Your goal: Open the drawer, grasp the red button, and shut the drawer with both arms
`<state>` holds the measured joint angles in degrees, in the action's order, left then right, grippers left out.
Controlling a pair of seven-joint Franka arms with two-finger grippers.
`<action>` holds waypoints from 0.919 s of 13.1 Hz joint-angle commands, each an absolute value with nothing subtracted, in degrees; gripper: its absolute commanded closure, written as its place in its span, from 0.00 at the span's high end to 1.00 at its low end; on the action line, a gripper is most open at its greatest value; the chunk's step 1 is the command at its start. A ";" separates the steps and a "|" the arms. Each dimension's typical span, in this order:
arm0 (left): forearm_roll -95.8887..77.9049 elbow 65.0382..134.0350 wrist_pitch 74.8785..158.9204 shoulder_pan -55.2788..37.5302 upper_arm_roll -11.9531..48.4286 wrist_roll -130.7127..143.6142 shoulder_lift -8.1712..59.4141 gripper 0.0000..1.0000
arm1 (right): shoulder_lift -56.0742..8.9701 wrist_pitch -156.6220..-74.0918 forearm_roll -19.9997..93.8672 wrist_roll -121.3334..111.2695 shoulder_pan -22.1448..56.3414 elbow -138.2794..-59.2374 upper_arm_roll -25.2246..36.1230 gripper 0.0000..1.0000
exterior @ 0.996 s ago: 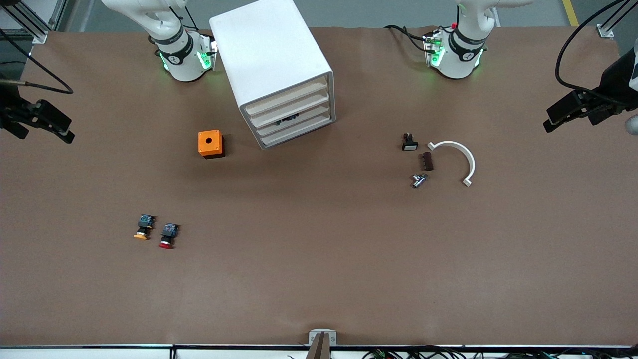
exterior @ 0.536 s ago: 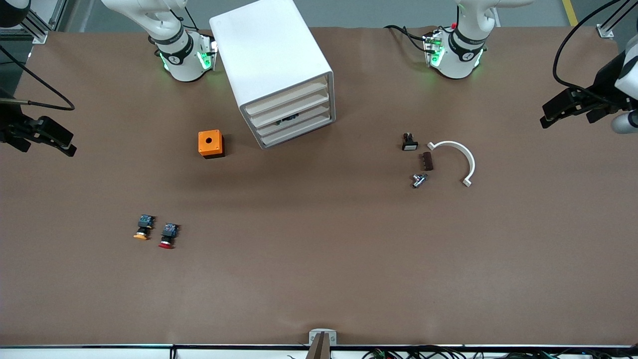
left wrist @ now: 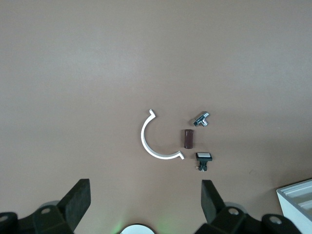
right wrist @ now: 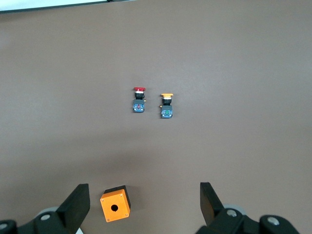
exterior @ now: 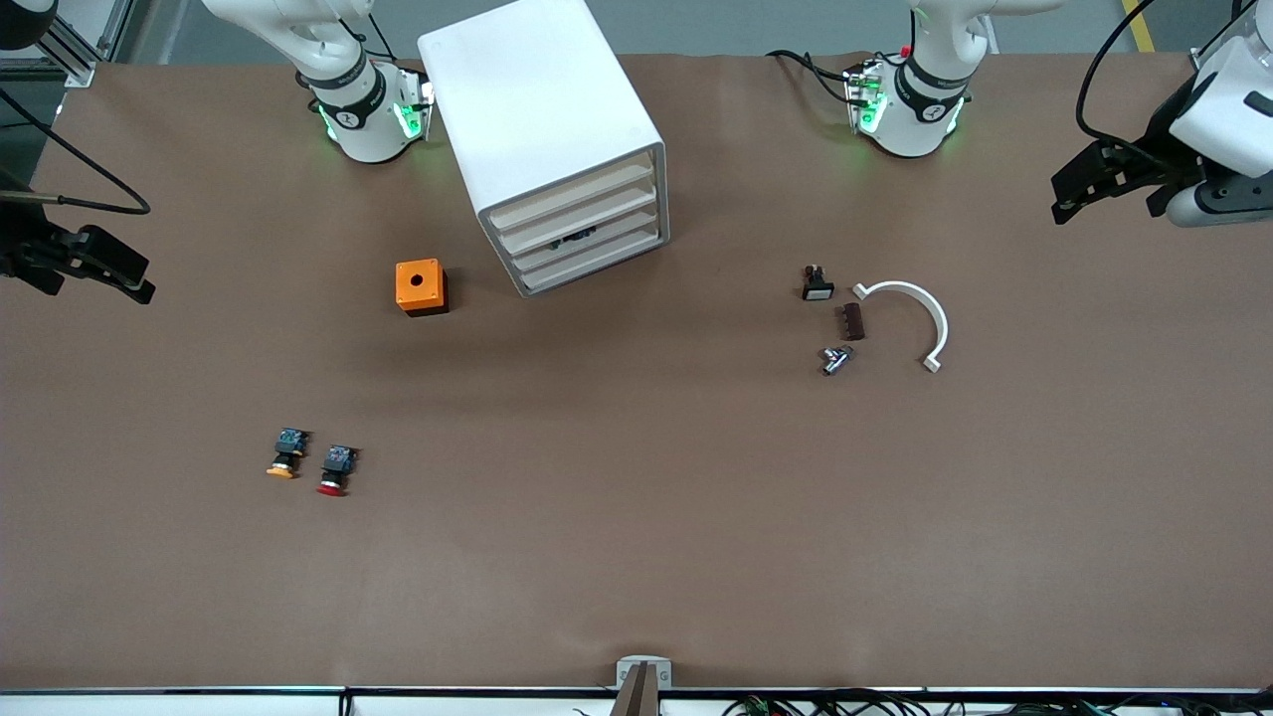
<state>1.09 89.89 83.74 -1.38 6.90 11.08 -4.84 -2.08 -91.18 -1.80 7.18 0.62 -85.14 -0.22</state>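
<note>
The white cabinet [exterior: 542, 114] stands near the arms' bases, and its four cream-fronted drawers [exterior: 585, 235] are all shut. A corner of the cabinet also shows in the left wrist view [left wrist: 298, 195]. The red-capped button [exterior: 332, 471] lies on the table toward the right arm's end, nearer the front camera, and shows in the right wrist view [right wrist: 139, 100]. My right gripper [exterior: 94, 278] is open and empty, high over the table edge at its end [right wrist: 142, 204]. My left gripper [exterior: 1106, 194] is open and empty over the other end [left wrist: 145, 202].
A yellow-orange-capped button [exterior: 283, 455] [right wrist: 167, 105] lies beside the red one. An orange cube with a hole [exterior: 421, 286] [right wrist: 115, 205] sits beside the cabinet. A white curved part [exterior: 910, 316] [left wrist: 155, 141], a brown piece [exterior: 852, 321], a metal fitting [exterior: 835, 359] and a small black switch [exterior: 817, 283] lie toward the left arm's end.
My left gripper has moved toward the arms' bases and a little toward the table's middle. My right gripper has shifted only slightly. Nothing on the table has moved.
</note>
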 commanded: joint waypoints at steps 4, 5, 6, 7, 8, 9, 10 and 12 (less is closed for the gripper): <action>3.34 91.05 89.80 -0.27 6.86 10.82 -3.52 1.00 | -2.20 -90.79 -1.50 6.85 0.00 -84.29 -0.44 1.00; 3.34 91.40 89.91 -0.35 6.86 10.90 -3.69 1.00 | -2.20 -90.79 -1.15 6.77 -0.61 -84.29 -0.44 1.00; 3.34 91.58 89.83 -0.53 6.94 10.90 -3.78 1.00 | -2.20 -90.88 -1.14 6.51 -0.62 -84.20 -0.44 1.00; 3.34 91.58 89.82 -0.61 6.94 10.38 -3.78 1.00 | -2.20 -90.88 -1.14 6.50 -0.62 -84.11 -0.53 1.00; 3.34 91.50 89.74 -0.70 6.94 10.46 -4.04 1.00 | -2.20 -90.62 -1.14 6.42 -0.62 -84.20 -0.53 1.00; 3.34 91.49 89.30 -0.70 7.03 9.94 -4.39 1.00 | -2.28 -90.62 -1.06 6.42 -0.53 -84.20 -0.53 1.00; 3.43 91.49 88.34 -0.79 7.12 8.45 -4.83 1.00 | -2.20 -90.70 -1.05 6.42 -0.27 -84.20 -0.61 1.00; 3.34 91.67 88.07 -0.70 7.12 7.91 -4.92 1.00 | -2.20 -90.79 -1.05 6.42 -0.18 -84.02 -0.70 1.00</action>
